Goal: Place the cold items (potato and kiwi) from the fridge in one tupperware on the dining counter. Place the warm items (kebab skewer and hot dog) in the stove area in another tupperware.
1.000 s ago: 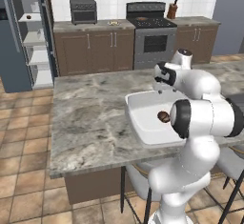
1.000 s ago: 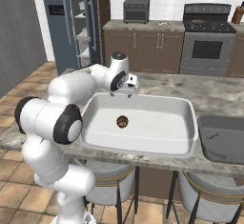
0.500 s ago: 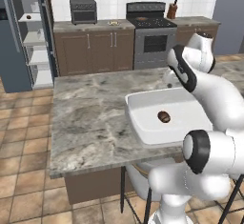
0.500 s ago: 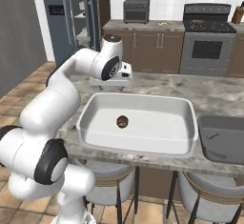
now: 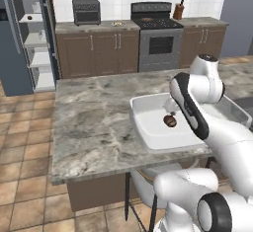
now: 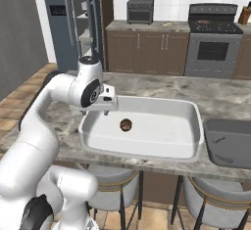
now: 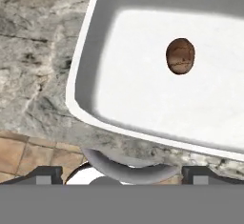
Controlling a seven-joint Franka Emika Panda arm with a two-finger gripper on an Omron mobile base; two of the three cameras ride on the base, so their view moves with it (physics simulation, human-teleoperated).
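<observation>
Now the arm has swung back over the white tupperware (image 6: 193, 148), and the gripper (image 7: 122, 173) hangs above its near rim, jaws spread wide, holding nothing. The brown kiwi (image 6: 126, 124) lies alone inside, so one cold item looks placed; potato likely next. A grey tupperware (image 6: 230, 143) sits beside it on the marble counter (image 5: 94, 127); the fridge (image 6: 66, 21) and stove (image 6: 212, 26) stand behind.

The white arm bends over the near counter edge, its gripper (image 7: 122, 173) pointing down, jaws spread wide, holding nothing.
</observation>
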